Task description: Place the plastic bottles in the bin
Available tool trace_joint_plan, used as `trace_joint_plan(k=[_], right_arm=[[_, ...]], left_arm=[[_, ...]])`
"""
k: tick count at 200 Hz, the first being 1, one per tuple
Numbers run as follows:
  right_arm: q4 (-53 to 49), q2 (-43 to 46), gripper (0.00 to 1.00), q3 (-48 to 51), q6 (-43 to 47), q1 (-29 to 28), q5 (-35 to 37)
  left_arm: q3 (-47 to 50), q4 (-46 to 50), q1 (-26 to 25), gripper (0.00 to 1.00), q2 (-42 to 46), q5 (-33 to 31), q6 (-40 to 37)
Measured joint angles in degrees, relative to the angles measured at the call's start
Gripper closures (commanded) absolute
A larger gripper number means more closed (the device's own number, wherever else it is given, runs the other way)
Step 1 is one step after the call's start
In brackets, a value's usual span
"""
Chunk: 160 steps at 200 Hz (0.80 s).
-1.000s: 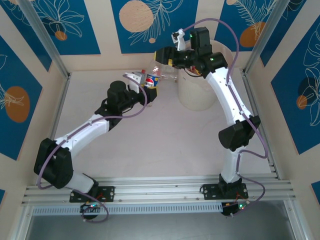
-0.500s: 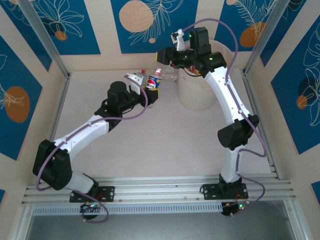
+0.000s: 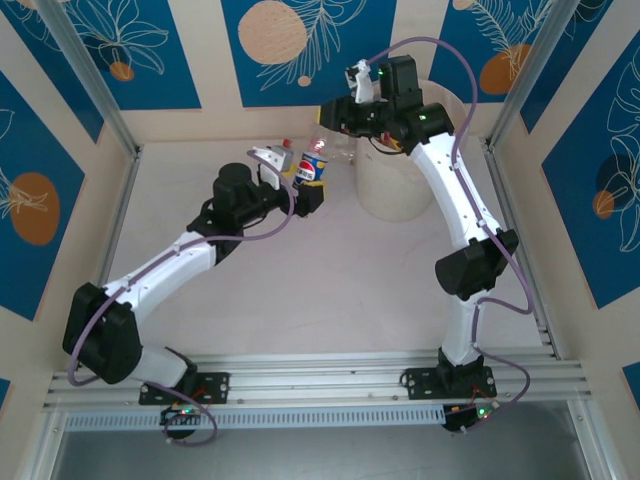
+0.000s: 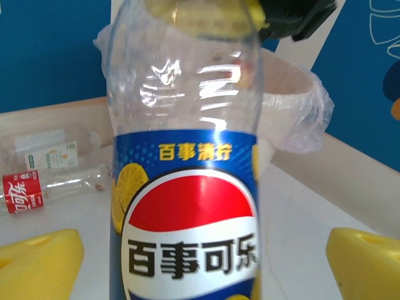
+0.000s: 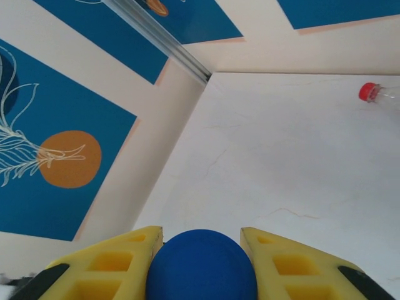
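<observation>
The blue-labelled bottle (image 4: 187,206), clear above its red, white and blue logo, stands upright just left of the bin (image 3: 395,195), outside it and near the far edge of the surface (image 3: 330,270). Its blue cap (image 5: 201,265) is clamped between the yellow fingers (image 5: 106,262) of the right gripper (image 3: 328,118), which grasps the bottle from above. The left gripper (image 3: 295,178) is released: in its wrist view its fingers (image 4: 44,262) stand wide to either side of the label, clear of the plastic. Whether the bottle's base touches the surface I cannot tell. Behind it the bin's cream wall rises with a clear liner (image 4: 306,106) folded over the rim. Farther left, two more bottles lie on their sides on the surface, a red-labelled bottle (image 4: 25,190) and beyond it a pale-labelled bottle (image 4: 50,150).
</observation>
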<state>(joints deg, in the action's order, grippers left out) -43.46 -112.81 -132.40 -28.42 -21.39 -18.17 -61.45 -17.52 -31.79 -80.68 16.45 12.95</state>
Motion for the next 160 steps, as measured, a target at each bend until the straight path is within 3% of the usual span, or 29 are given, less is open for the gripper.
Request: trace_joint_plan(k=[55,118,160], right_arm=[[3.1,9.1,0.90,5.5,-0.1,4.5,6.1],[21.7,27.8,0.90,29.0,-7.3,15.6,16.7],[30.0,30.5,0.90,34.0,-10.5,19.8,22.5]], left_arm=[[1.2,0.0,0.0,0.00,7.8,-2.9,0.0],[4.7,2.0,0.0,0.00,12.4,-8.8,-0.5],[5.7,3.9,0.0,0.00,14.1,-12.1,-1.2]])
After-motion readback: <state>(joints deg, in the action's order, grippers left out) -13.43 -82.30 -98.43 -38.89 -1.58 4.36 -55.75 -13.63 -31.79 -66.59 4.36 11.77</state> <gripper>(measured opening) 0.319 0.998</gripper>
